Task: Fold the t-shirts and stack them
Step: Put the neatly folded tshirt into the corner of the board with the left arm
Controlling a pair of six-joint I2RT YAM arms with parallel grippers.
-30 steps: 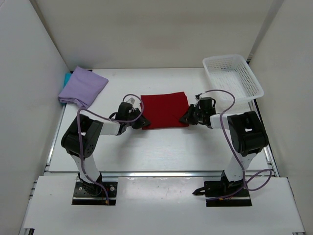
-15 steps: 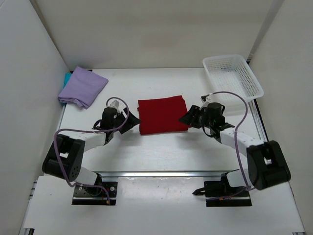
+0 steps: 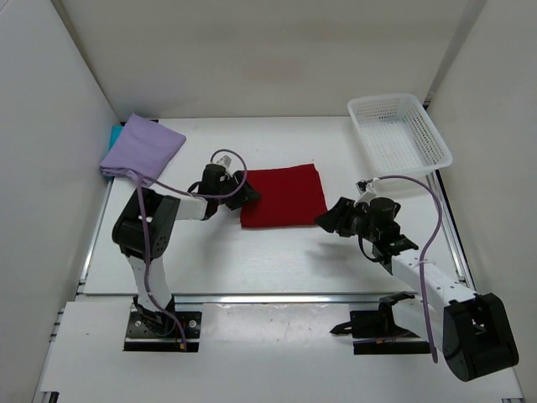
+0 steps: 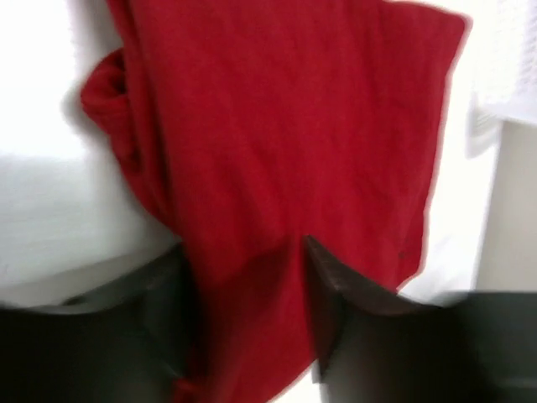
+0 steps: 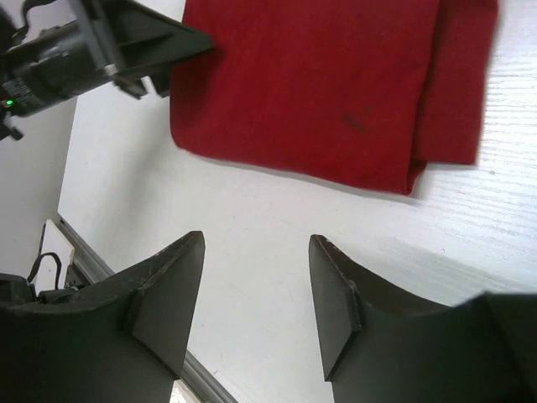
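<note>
Top external view: folded red t-shirt [image 3: 283,195] lies flat just ahead of the right tool [image 3: 327,220], whose jaws stand wide and empty. The left tool [image 3: 247,194], jaws parted, straddles its edge. Soft, light, limp cloth is probably best pinched at corners, through all layers.

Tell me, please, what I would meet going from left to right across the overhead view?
Purple shirt → left arm's fingers → red shirt → right arm's fingers → white basket.
</note>
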